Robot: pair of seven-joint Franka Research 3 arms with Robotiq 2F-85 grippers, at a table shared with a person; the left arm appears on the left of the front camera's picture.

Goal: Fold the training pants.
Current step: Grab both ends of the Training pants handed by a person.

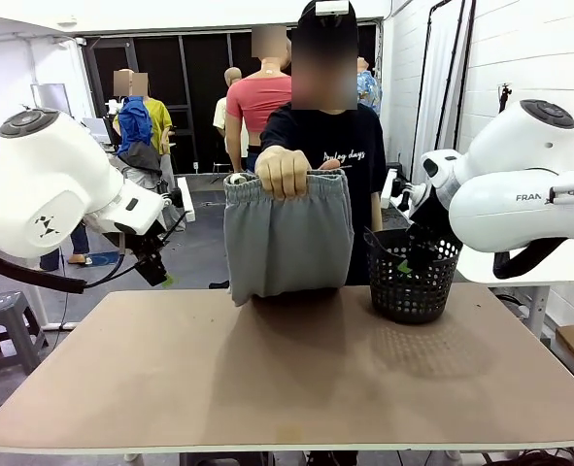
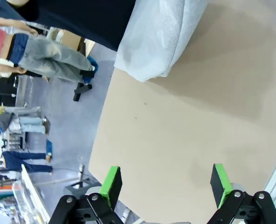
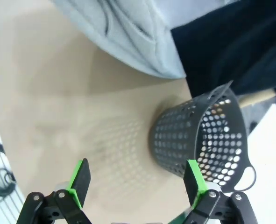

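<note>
Training pants (image 1: 287, 233), light grey, hang from a person's hand (image 1: 283, 172) at twelve o'clock, lower end touching the surface (image 1: 267, 388). Left tool (image 2: 166, 179) and right tool (image 3: 137, 172) gape wide, holding and touching nothing. Right arm (image 1: 520, 194) reads "FRAN".

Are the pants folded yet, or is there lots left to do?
Nothing looks done yet. In hand: a person's hand holds the training pants up by the waistband, bottom edge at the table. The left end effector and right end effector hang open, empty. Left: laying them flat and folding.
</note>
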